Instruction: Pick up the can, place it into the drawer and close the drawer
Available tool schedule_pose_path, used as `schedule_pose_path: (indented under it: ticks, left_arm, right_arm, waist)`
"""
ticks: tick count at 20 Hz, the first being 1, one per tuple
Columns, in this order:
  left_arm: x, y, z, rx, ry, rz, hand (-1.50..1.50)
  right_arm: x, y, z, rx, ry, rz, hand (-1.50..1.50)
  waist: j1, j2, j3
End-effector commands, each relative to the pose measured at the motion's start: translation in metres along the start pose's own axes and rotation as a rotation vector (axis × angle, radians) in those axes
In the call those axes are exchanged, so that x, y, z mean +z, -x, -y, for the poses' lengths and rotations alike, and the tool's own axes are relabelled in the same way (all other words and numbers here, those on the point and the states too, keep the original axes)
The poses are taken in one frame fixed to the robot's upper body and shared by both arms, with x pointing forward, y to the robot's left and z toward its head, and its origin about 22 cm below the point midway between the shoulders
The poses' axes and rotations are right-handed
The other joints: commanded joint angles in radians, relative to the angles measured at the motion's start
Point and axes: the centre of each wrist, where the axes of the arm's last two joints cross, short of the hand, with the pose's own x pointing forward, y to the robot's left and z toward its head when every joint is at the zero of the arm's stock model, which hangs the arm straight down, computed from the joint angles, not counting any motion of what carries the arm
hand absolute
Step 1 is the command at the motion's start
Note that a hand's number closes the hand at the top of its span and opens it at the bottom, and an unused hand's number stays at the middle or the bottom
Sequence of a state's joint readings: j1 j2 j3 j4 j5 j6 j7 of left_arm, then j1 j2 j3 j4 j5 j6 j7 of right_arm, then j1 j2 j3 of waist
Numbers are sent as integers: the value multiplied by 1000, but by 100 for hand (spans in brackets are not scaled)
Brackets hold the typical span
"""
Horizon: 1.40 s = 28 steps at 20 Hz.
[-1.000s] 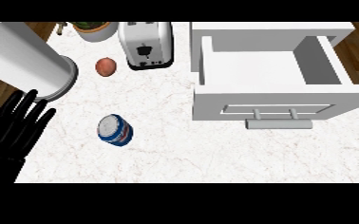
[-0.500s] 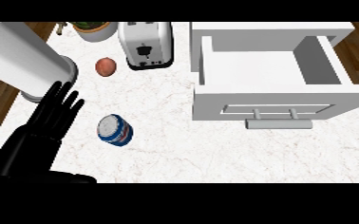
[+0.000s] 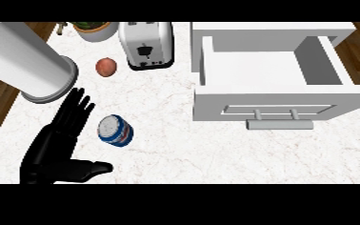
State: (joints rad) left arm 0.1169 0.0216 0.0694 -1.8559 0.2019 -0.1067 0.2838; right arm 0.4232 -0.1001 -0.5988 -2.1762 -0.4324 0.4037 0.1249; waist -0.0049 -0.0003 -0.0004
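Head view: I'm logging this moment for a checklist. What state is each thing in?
Drawer, open, nothing showing inside.
Can, on the counter, not held.
Left hand, open, fingers straight, beside the can on its left.
Right hand, not in view.

1. The light is bright and even all over the white counter [image 3: 211, 157].
2. The open drawer [image 3: 320, 66] has a light floor, but its side walls look darker grey.
3. No shadow lies just under the drawer's handle [image 3: 280, 124].
4. The left hand [image 3: 60, 138] is so black that little shows on it.
5. The big white cylinder [image 3: 28, 57] turns pale grey near its end.
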Motion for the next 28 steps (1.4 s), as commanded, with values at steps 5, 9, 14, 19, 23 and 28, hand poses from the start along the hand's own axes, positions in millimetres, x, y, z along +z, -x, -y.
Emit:
schedule_pose_path:
  ticks: [5, 9, 14, 19, 23, 28]
  left_arm:
    - [-10, 47, -5, -23, -84, -19, -150]
    - [-1, 53, -25, -21, -107, -14, -150]
    - [-14, 67, -43, -37, -134, -31, -150]
    - [-5, 113, -47, -31, -119, -47, -150]
    - [-11, 137, -55, -45, -116, -65, -150]
    - [-20, 145, -59, 16, -121, -76, -150]
  right_arm:
    - [2, -1, 13, 6, 18, 1, -150]
    - [-4, -10, 4, -2, 0, 2, -150]
    - [7, 13, 10, -7, 6, 1, -150]
    - [5, -11, 26, -11, 4, 1, -150]
    - [17, -1, 10, -13, -1, 9, -150]
    - [21, -4, 16, 2, -2, 13, -150]
  waist:
    - [0, 0, 0]
    - [3, 0, 0]
    - [1, 0, 0]
    - [-1, 0, 0]
    - [-2, 0, 0]
    - [-2, 0, 0]
